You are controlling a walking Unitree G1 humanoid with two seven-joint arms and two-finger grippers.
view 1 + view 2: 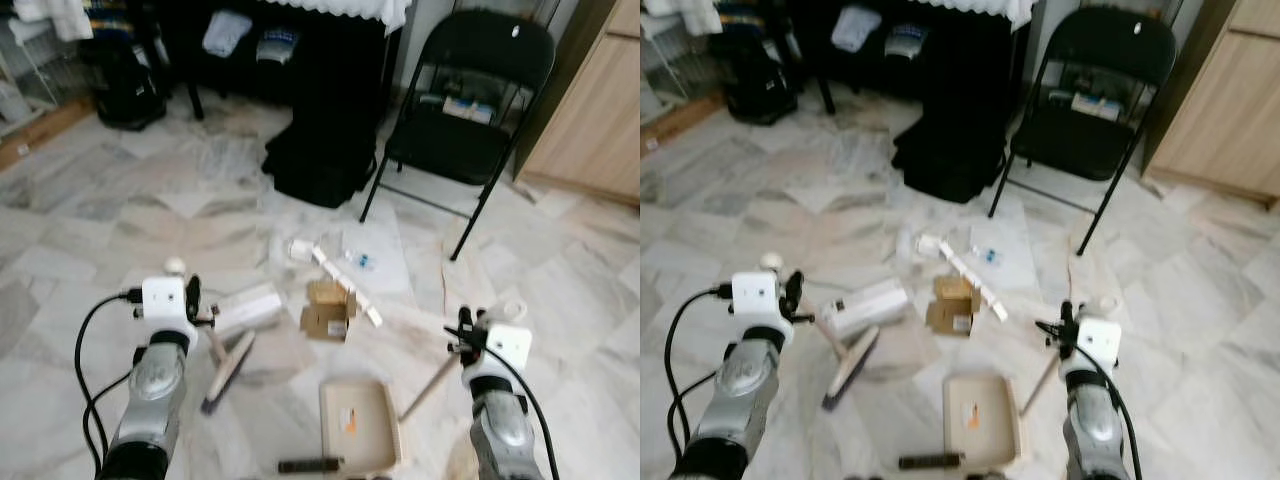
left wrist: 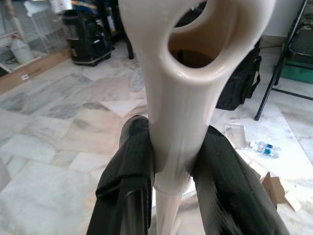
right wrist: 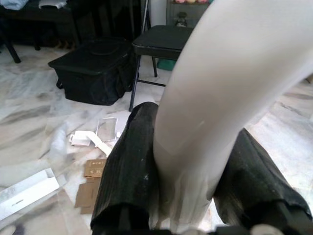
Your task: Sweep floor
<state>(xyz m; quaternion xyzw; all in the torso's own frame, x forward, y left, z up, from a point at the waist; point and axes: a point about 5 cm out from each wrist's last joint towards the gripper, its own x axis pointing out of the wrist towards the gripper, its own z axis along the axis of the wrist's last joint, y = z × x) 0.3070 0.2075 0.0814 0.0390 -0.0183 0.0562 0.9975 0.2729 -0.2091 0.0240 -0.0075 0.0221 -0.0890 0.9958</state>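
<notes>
broom (image 1: 228, 368) | upright-tilted (brush down) | left gripper (image 2: 171, 161) clamps handle

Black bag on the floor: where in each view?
Left eye: black bag upper centre, left of the folding chair.
Right eye: bag upper centre, left of the chair.
Left wrist: bag behind the brush handle, beside the chair legs.
Right wrist: bag past the dustpan handle, beside the chair.
Shared landmark: the folding chair.

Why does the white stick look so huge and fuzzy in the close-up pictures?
Left wrist view: the brush handle sits right at the lens in the left claw, so it blurs. Right wrist view: the dustpan handle blurs likewise. Eye views: mildly soft, evenly lit.
</notes>
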